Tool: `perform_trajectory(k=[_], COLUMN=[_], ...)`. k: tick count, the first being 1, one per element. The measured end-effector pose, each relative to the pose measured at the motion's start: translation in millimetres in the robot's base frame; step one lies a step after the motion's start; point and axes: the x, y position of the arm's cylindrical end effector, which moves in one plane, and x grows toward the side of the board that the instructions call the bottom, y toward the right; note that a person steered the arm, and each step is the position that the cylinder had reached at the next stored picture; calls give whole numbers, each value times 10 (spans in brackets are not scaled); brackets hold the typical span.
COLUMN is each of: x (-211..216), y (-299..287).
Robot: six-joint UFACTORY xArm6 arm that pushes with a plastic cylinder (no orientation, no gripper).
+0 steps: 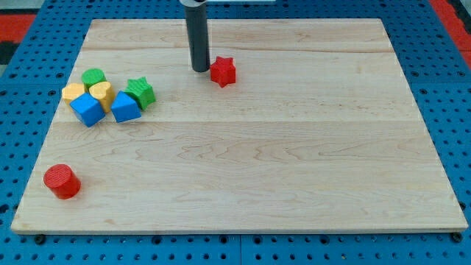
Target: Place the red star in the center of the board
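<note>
The red star (222,71) lies on the wooden board (243,162) near the view's top, a little left of the middle. My tip (201,69) stands on the board just left of the red star, very close to it or touching its left side. The dark rod rises straight up out of the view's top.
A cluster at the view's left holds a green cylinder (93,77), a yellow block (73,92), a yellow heart-like block (101,93), a green star (140,93) and two blue blocks (87,109) (125,108). A red cylinder (61,181) stands near the bottom left corner.
</note>
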Motion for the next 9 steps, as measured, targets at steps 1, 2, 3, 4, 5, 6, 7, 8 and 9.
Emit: perform_trajectory(k=[1,2,3,4,5,6,7,8,9], x=[-80,-65,299,396,-119,-541,-465,89,665], y=[-135,-52,71,-61,-326,-296,123,270,269])
